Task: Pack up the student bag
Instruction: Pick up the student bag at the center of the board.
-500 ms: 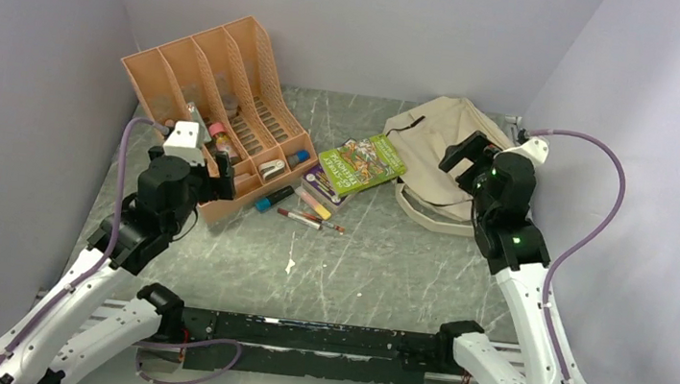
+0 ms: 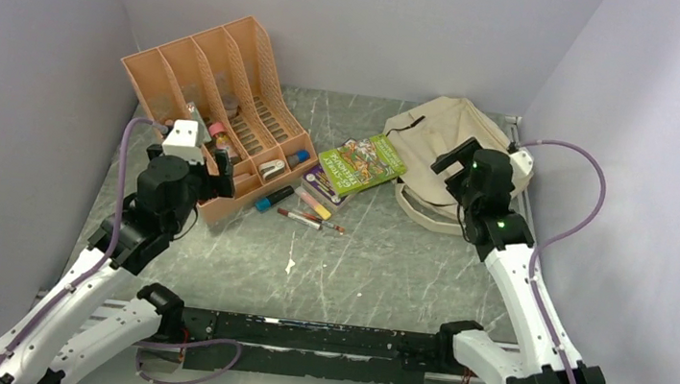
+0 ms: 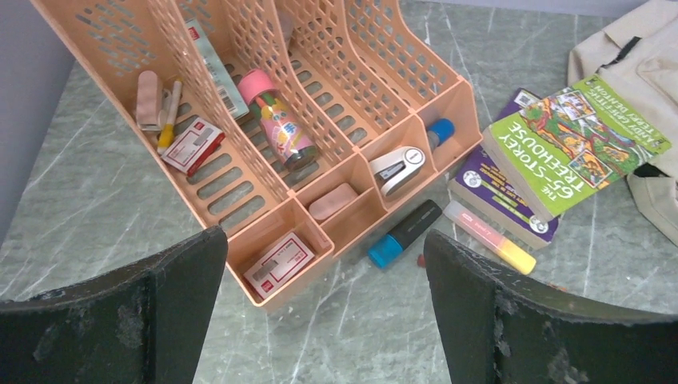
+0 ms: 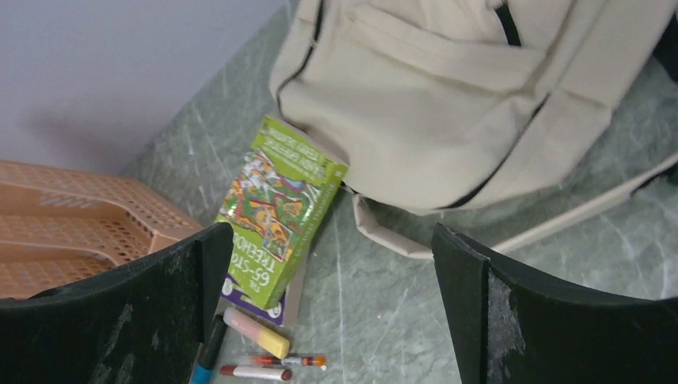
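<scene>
1. Lying slumped at the far right of the table (image 2: 376,264), the student bag (image 2: 435,130) shows no opening (its zippers look shut). A green book (image 2: 363,163) touches its left edge.
2. Right gripper (image 4: 332,240) hovers over the bag's near side, jaws wide and empty. Left gripper (image 3: 324,248), equally wide and empty, hangs above the orange file organizer (image 2: 205,70).
3. Likely risk: pinching loose fabric instead of a zipper pull could drag the bag into the book.

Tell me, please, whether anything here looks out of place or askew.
The green paperback book lies skewed across a purple book, overhanging it; a blue-capped black marker and yellow highlighter lie loose beside the orange plastic file organizer. A small white scrap lies on the grey marbled table.
</scene>
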{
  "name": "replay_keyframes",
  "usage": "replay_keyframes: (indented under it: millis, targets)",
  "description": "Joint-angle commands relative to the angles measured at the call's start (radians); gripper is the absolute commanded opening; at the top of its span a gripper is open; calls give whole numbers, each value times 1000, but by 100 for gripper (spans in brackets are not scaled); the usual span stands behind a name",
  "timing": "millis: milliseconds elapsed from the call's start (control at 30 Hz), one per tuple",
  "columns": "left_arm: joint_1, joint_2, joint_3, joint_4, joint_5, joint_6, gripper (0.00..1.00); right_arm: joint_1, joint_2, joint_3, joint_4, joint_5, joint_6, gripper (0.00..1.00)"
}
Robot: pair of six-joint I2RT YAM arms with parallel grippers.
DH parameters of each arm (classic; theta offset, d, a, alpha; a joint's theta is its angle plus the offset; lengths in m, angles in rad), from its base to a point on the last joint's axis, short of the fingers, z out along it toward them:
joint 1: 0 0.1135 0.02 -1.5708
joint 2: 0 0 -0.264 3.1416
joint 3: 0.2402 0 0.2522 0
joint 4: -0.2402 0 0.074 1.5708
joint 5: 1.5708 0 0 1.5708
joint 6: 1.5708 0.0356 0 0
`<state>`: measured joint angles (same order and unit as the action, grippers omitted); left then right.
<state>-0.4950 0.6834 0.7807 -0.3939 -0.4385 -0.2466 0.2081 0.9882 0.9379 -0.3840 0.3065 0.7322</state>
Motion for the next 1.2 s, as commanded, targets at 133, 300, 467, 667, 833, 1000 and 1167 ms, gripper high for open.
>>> replay_keyframes:
  millis: [133,300,467,667,833,1000,1167]
  targets:
    - [-7,90,38,-73,-110,-25,98,-15,144,-4,-179,141,290,100]
    - [-7,123,54,-83,-95,-31,97,-22,222,-48,-152,120,329,100]
    - [-7,109,44,-68,-74,-23,97,-40,324,-43,-66,113,292,100]
    - [-7,108,44,-66,-74,-21,97,-63,477,16,-40,117,296,100]
    - [-5,113,43,-65,-73,-17,97,-98,593,38,24,103,301,100]
    - [-4,125,43,-62,-71,-16,97,-138,727,77,65,45,298,99]
    - [-1,133,44,-63,-77,-27,96,-166,796,47,140,-16,316,87]
